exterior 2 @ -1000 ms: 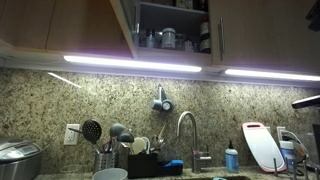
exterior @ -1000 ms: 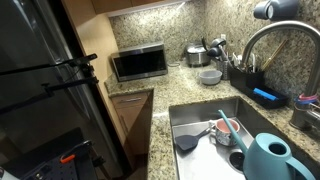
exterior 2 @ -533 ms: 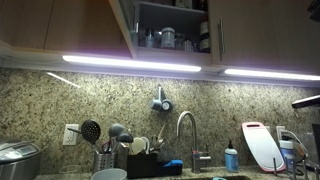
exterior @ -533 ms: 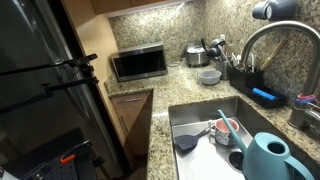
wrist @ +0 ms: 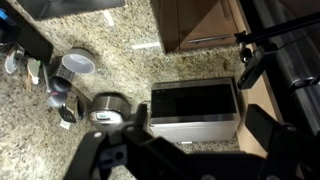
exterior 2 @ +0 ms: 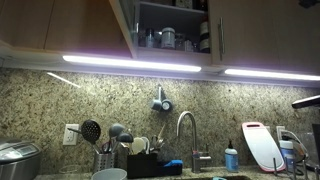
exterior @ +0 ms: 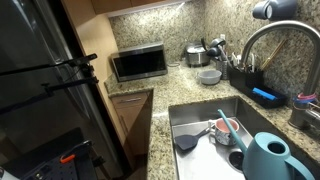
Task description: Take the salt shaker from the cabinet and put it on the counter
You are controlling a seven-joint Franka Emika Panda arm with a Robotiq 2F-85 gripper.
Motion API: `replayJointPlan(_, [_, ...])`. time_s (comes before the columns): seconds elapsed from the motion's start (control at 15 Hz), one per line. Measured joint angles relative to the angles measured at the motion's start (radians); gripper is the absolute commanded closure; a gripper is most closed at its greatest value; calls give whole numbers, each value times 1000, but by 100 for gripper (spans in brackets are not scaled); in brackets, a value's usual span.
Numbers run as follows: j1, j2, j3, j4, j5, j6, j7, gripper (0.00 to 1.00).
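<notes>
Looked down from high over the sink (exterior: 190,118) toward the corner microwave (exterior: 138,63) in an exterior view. Faced the back wall (exterior 2: 110,100) from low in an exterior view, tilted up at the cabinet (exterior 2: 250,30); shared the faucet (exterior 2: 187,114). Stared down at a slant from the wrist, well above the table (wrist: 130,45); shared the microwave.

The gripper (wrist: 180,150) hangs high up, away from the microwave (wrist: 195,108) on the counter (wrist: 125,62).

The speckled granite counter (exterior: 185,84) carries a microwave (exterior: 139,63), a rice cooker (exterior: 196,55) and a grey bowl (exterior: 209,76).
</notes>
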Motion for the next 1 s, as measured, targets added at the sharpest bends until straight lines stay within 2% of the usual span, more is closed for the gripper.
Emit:
replayJointPlan(0.27, [109,111,59,91,77,116,74,0])
replayJointPlan(0.4, [140,170,97,132,116,223,126,0])
replayJointPlan(0.6, [144,257,132,190,137,394,212,0])
replayJointPlan(1.0, [89,413,115,277,132,629,304,0])
